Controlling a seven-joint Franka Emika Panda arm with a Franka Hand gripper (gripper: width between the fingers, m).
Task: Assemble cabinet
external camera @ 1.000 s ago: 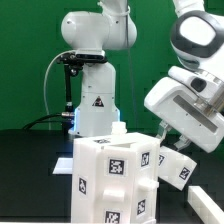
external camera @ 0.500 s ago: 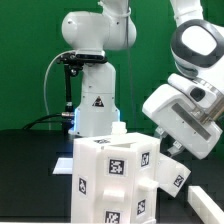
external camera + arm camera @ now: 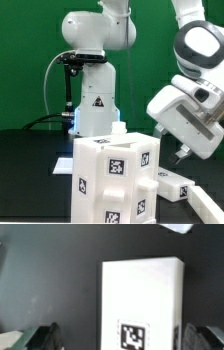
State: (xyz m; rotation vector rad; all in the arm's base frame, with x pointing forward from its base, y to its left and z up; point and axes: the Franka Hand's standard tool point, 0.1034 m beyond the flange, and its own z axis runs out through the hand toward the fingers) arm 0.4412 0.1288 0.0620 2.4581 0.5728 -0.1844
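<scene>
My claw [image 3: 124, 337] spread wide, straddling loose side panel [image 3: 140, 286] beneath. Panel unjoined; next: rise away, leave it on table.

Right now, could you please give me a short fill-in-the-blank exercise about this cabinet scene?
1. The pincer is ___, its fingers clear of the loose panel.
2. The loose panel lies flat on the ___ table.
3. The loose panel lies toward the exterior view's ___ of the cabinet body.
Missing words: open; black; right.
</scene>
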